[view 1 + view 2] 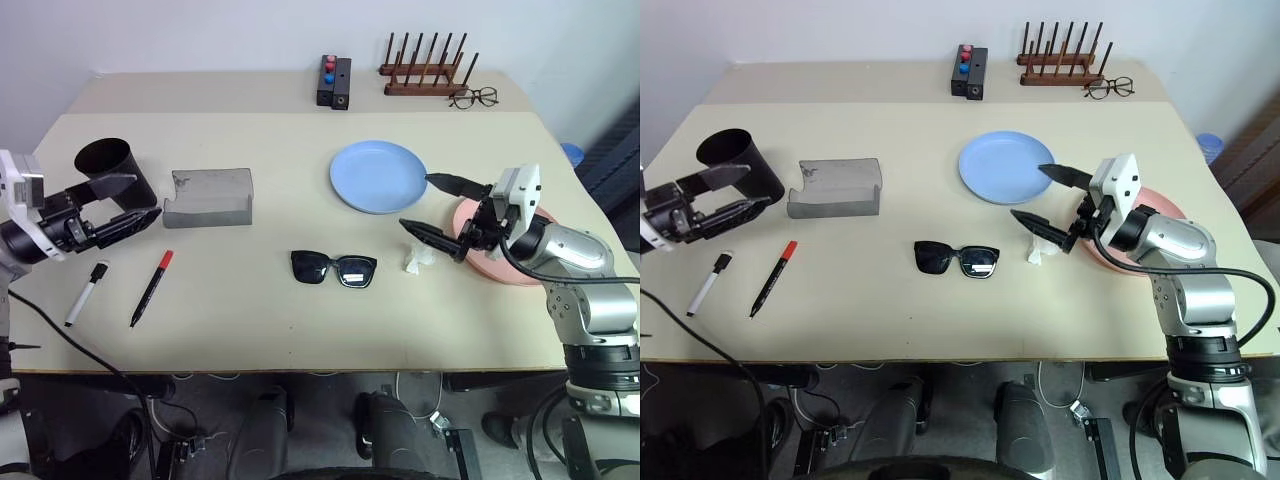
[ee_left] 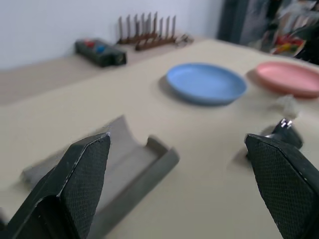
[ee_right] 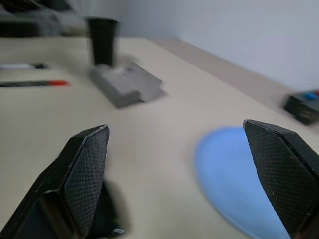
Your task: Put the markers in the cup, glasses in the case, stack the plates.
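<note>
Markers [image 1: 150,287] lie flat on the bench [image 1: 250,320] at my left front: the red-capped black one and, just beside it toward the edge, the white one with black cap [image 1: 86,293]. Cup [image 1: 114,170] stands upright behind them, near the left edge. Case [image 1: 209,196] sits open just right of the cup, apart from it. Sunglasses [image 1: 334,269] rest lenses-forward at bench centre, well apart from the case. Blue plate [image 1: 379,176] lies behind and right of the sunglasses; pink plate [image 1: 500,262] sits near the right edge, beside the blue one, not stacked.

My left pincer [image 1: 118,204] is released, fingers spread wide, hovering level in front of the cup and above the markers, gripping nothing. My right pincer [image 1: 441,208] is also released and empty, fingers spread, held over the left edge of the pink plate and pointing toward the blue plate. A small crumpled white scrap [image 1: 419,259] lies on the bench just below its lower finger.
</note>
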